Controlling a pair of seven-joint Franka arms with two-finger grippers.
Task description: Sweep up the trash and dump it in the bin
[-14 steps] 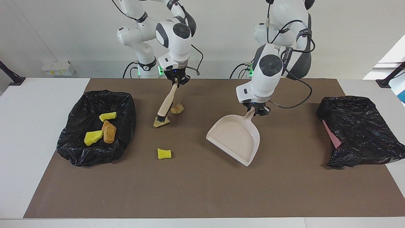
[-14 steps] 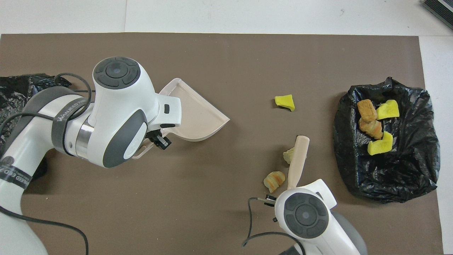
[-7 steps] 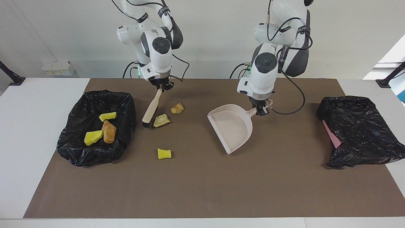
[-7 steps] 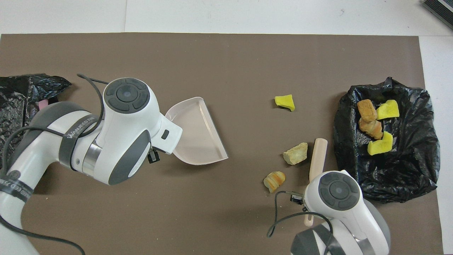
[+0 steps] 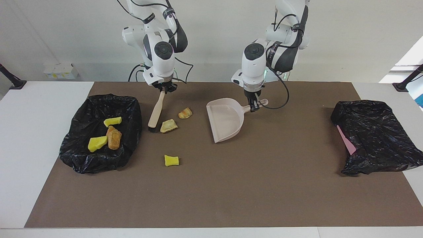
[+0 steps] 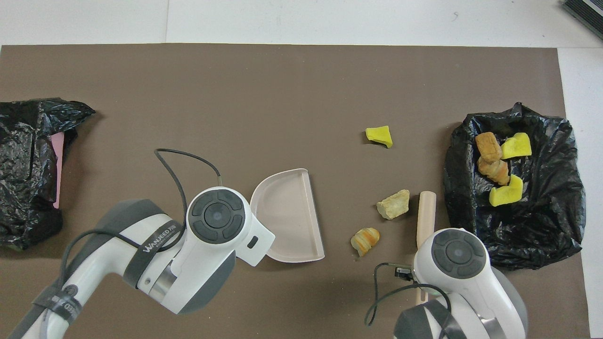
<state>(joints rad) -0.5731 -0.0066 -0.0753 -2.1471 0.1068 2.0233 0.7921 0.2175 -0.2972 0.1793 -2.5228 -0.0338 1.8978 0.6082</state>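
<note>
My right gripper point(image 5: 164, 89) is shut on the handle of a beige brush point(image 5: 156, 111). The bristles rest on the mat between the bin and a tan lump point(image 5: 168, 125). A brown striped lump point(image 5: 185, 113) lies beside it, nearer to the robots. A yellow sponge chunk point(image 5: 171, 160) lies farther out. My left gripper point(image 5: 253, 106) is shut on the handle of the beige dustpan point(image 5: 224, 119), which is empty and low over the mat's middle. The black-lined bin point(image 5: 99, 99) holds several yellow and brown bits point(image 6: 494, 169). The overhead view shows the brush point(image 6: 426, 212), the dustpan point(image 6: 289, 214) and the tan lump point(image 6: 393, 205).
A second crumpled black bag point(image 5: 373, 135) with a pink edge showing lies at the left arm's end of the brown mat; it also shows in the overhead view point(image 6: 23, 165). White table borders the mat on all sides but the robots'.
My left arm has pulled the dustpan closer to the robots and toward the loose trash, turning it. My right arm has moved the brush off the tan lump to its bin side.
</note>
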